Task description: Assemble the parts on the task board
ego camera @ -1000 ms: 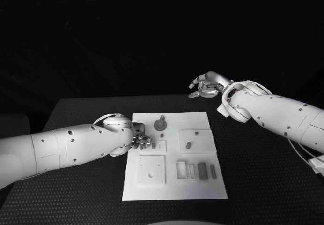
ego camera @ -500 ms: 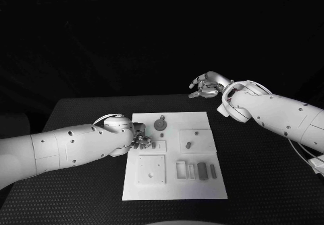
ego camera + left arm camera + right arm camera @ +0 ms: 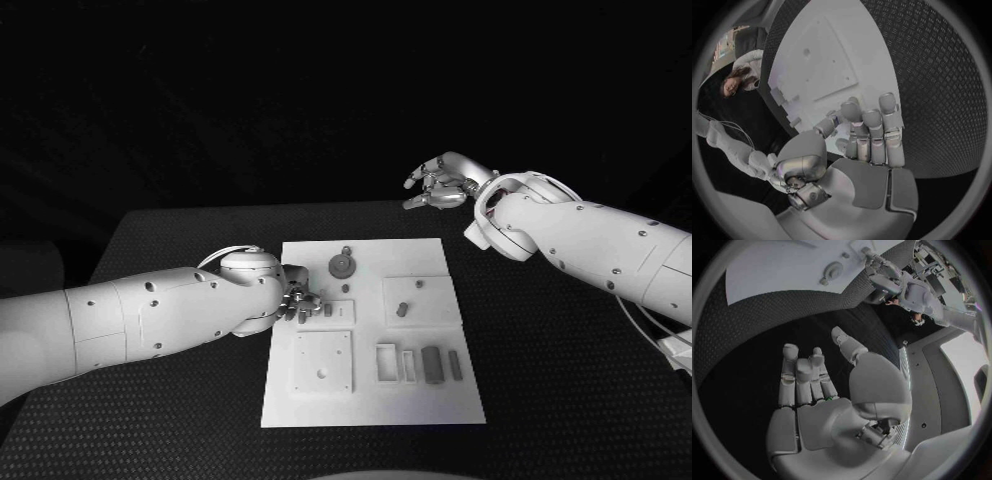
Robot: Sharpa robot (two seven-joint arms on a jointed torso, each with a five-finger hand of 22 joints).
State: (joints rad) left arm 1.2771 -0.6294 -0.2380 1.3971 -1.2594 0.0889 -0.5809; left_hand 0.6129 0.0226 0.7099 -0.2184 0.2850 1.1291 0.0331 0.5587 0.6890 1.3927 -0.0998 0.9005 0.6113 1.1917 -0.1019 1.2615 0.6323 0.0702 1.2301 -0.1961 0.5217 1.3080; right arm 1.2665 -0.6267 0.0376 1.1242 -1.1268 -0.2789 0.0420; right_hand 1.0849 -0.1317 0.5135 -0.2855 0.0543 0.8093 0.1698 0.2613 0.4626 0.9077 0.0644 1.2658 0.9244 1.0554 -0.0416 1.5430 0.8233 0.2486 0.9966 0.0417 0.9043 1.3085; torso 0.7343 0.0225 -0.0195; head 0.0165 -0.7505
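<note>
The white task board (image 3: 372, 330) lies in the middle of the black table. My left hand (image 3: 299, 300) hovers low over its left edge, beside a small upright peg (image 3: 346, 290) and a small grey part (image 3: 329, 310). In the left wrist view, the left hand (image 3: 861, 135) stretches its fingers over the board (image 3: 823, 60), and the thumb and a finger pinch a small part (image 3: 837, 121). My right hand (image 3: 440, 185) hangs raised beyond the board's far right corner. Seen from the right wrist, that hand (image 3: 817, 385) has its fingers apart and holds nothing.
The board also carries a round part (image 3: 340, 265), a raised square plate (image 3: 323, 362), a square pad with a short peg (image 3: 404, 308) and a row of slots with dark bars (image 3: 433, 362). Bare black table (image 3: 562, 380) lies on both sides.
My left hand has shifted slightly toward the board's middle. The right arm has not moved.
</note>
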